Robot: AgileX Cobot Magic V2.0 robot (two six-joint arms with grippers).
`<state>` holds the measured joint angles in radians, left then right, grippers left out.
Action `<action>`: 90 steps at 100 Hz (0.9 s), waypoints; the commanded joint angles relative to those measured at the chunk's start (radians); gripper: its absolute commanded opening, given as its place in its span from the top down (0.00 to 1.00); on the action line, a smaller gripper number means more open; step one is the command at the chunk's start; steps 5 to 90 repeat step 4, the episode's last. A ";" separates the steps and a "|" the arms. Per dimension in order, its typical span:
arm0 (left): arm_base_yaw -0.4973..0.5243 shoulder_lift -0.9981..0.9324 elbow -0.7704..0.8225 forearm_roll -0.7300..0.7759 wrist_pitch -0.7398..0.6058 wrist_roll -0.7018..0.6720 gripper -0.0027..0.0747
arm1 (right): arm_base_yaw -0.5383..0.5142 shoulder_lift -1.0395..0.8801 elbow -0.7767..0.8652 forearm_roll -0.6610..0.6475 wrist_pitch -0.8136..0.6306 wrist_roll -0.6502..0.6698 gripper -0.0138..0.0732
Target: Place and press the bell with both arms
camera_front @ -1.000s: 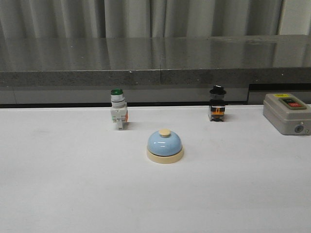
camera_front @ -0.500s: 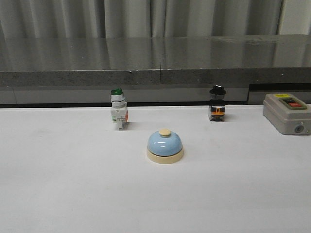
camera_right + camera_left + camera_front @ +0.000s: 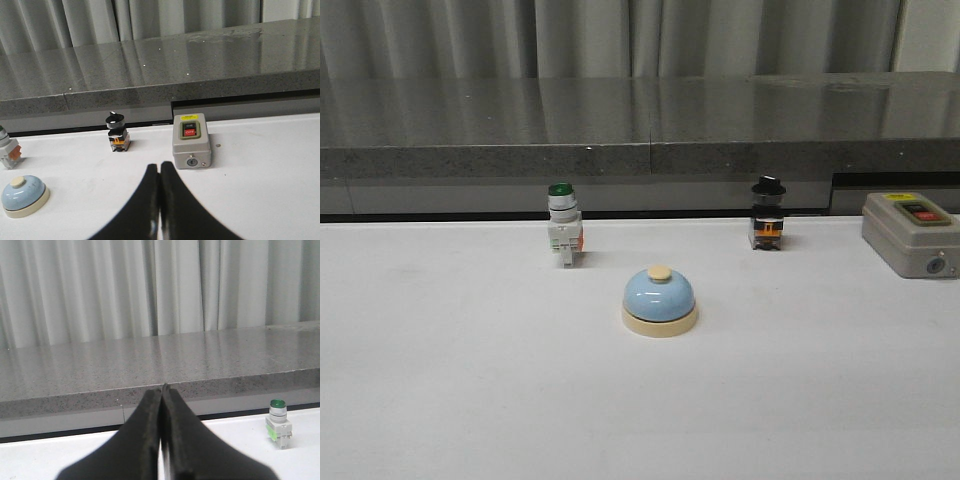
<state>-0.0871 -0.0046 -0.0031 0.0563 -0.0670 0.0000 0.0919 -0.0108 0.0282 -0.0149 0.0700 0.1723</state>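
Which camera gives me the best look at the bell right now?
The front view: the bell sits whole and centred on the table. The right wrist view catches it larger near the frame's edge. The left wrist view does not show it.

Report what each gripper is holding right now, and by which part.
Nothing is held. The left gripper and the right gripper are both shut with nothing between the fingers. The bell sits free on the table, no arm near it.

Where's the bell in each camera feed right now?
Front view: bell sits mid-table, centre of the picture.
Left wrist view: not in it.
Right wrist view: bell at the lower left edge.
Shared landmark: the green-capped switch, also seen at and.
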 commanded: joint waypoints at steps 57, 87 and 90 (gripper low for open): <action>0.000 -0.032 0.056 -0.002 -0.073 -0.008 0.99 | -0.004 -0.020 -0.020 0.003 -0.080 -0.007 0.92; 0.000 -0.032 0.056 -0.002 -0.073 -0.008 0.99 | -0.004 -0.020 -0.020 0.003 -0.080 -0.007 0.92; 0.000 -0.032 0.056 -0.002 -0.073 -0.008 0.99 | -0.004 -0.020 -0.020 0.003 -0.080 -0.007 0.92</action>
